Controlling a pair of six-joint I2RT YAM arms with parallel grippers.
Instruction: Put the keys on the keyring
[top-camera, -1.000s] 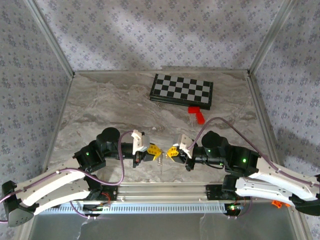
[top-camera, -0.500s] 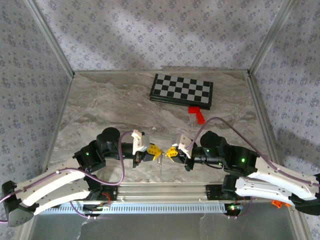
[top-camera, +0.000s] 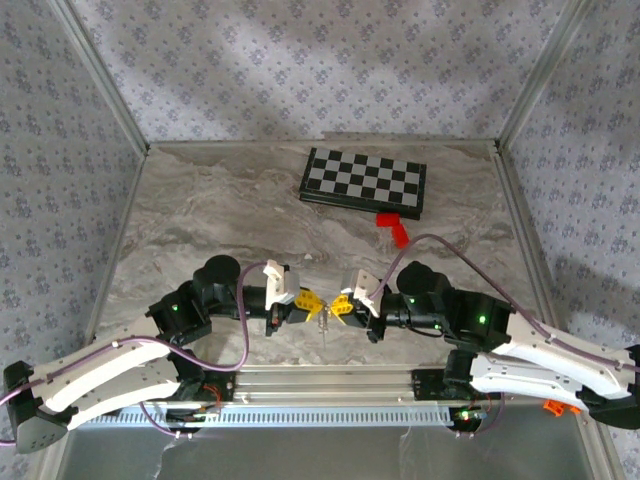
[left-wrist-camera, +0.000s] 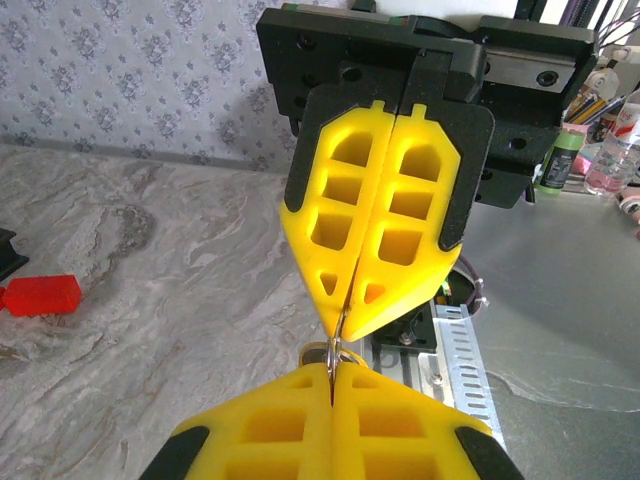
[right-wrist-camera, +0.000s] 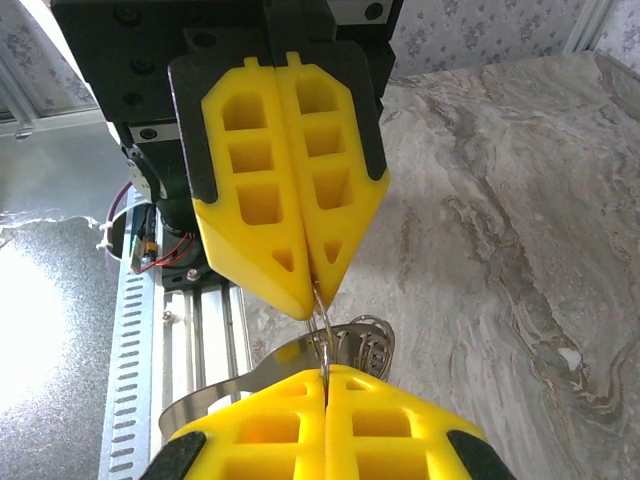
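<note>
Note the leftward shift of the right gripper (top-camera: 338, 305) over the last second in the overhead view, with its forearm following. Read the gap to the left gripper (top-camera: 313, 303) as narrowed from a clear space to almost nothing. Treat the left gripper as unmoved.

Check both pairs of jaws in the wrist views: pressed fully together, yellow pads seam to seam, tips meeting point to point above the near part of the table (top-camera: 200, 220).

Locate the keyring (right-wrist-camera: 362, 345) in the right wrist view: a ridged silvery loop hanging just below and behind the meeting tips, with a thin wire rising from it into the left gripper's seam. Record the left gripper as pinching the keyring by that wire. Follow the same wire down into the right gripper's seam, but do not assume what is clamped there. With no orange-yellow head separable from the yellow pads, leave the key's position as undetermined.

Judge progress as mid-threading: ring lifted off the table and presented, tips brought together, key not confirmed on the ring. Expect fine alignment and a short push along the wire as remaining work, then release. Disregard the chessboard (top-camera: 363, 183) and red block (top-camera: 395, 228), well apart at the far side.
</note>
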